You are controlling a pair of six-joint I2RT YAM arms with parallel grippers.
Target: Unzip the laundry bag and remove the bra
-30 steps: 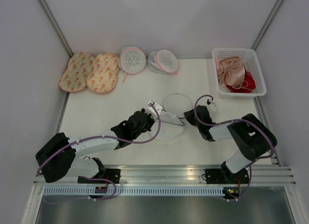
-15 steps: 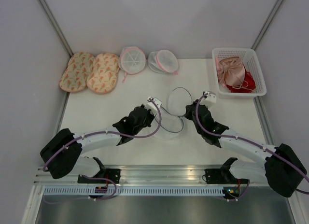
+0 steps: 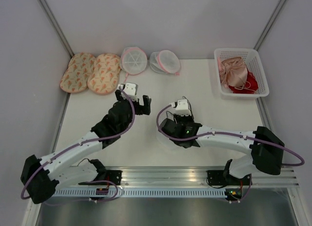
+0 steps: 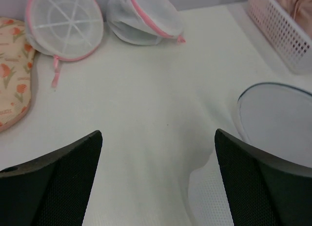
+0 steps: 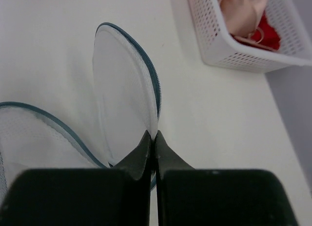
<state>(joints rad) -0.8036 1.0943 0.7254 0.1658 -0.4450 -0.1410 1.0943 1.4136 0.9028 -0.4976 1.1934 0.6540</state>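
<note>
Nearest the arms, well left of the basket (image 5: 234,50) and closer in than it, the right gripper (image 5: 153,136) had its fingers pressed together on the dark zipper rim of the laundry bag (image 5: 124,89). They pinched the edge of one raised mesh half. The other half lay flat, further from the basket. The bag was unzipped and, through the mesh, looked empty.

Further still from the basket and a little deeper in, the left gripper (image 3: 132,99) hovered with its fingers spread wide, holding nothing.

The bra (image 3: 233,72) lay inside the basket, on top of a dark red garment (image 3: 249,84). The removal therefore looked done, and letting go of the bag seemed to be the step in hand.

To do that well, the right arm should lower the raised half until it rested flat, then part its fingers fully before rising. That way the zipper teeth or mesh would not catch and drag. The left gripper was best kept clear.

Farthest back, left of the basket, sat two pink-trimmed pouches (image 3: 133,60), untouched.
</note>
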